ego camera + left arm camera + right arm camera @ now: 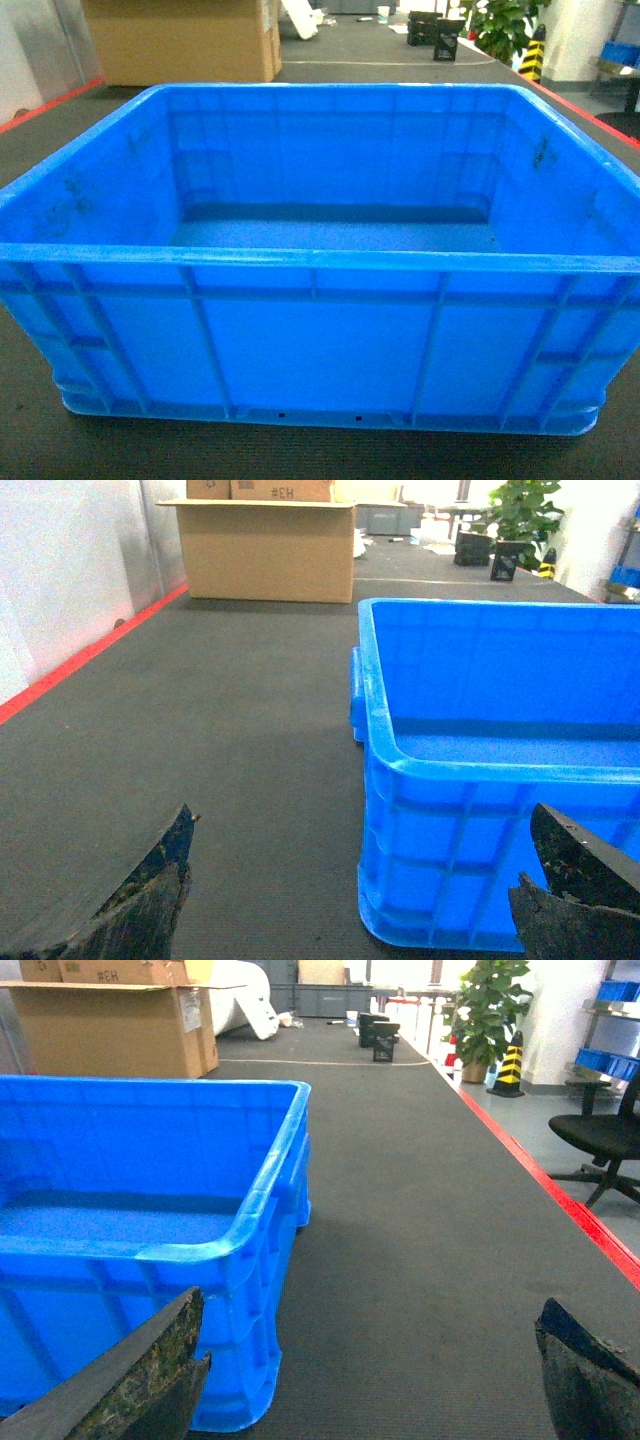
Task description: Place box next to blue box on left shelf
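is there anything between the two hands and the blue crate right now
Nothing visible. The left hand is open with only bare dark carpet and the box corner between its fingers; the right hand is open beside the opposite corner, again with just carpet and the box corner in the gap. The crate is empty. A shelf is in view in the far background.

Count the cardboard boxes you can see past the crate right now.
1 large open cardboard box stands on the dark floor beyond the blue crate, toward its far left. Smaller cartons sit in or behind it, cut off at the frame top, so more may be hidden.
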### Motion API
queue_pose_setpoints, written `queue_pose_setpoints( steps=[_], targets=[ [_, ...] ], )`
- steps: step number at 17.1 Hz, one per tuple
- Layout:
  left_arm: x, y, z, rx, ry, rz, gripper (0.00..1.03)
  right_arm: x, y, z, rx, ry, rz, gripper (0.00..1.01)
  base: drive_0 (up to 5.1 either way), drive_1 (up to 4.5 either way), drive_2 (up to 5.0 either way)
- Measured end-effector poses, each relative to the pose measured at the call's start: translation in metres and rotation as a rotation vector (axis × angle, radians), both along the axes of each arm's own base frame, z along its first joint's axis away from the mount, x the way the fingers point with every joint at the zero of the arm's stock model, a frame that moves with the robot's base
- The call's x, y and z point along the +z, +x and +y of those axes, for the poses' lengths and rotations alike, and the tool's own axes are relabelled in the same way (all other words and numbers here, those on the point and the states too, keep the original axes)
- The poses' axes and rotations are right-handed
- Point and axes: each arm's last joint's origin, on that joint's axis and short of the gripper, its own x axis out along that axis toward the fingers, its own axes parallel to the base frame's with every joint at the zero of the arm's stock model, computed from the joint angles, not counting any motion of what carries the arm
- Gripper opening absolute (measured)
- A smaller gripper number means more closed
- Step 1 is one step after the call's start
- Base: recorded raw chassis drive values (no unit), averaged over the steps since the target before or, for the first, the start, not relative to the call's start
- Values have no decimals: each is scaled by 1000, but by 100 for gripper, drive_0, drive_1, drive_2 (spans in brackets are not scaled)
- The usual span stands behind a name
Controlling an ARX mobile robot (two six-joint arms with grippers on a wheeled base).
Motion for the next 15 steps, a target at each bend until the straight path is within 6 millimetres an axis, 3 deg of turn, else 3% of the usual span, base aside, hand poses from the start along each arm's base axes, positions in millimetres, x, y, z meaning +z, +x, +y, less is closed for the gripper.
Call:
queue_pose_setpoints(
  steps=[15],
  targets=[
    [0,0,0,0,0,0,98,0,0,0,0,0,0,98,0,0,0]
  ],
)
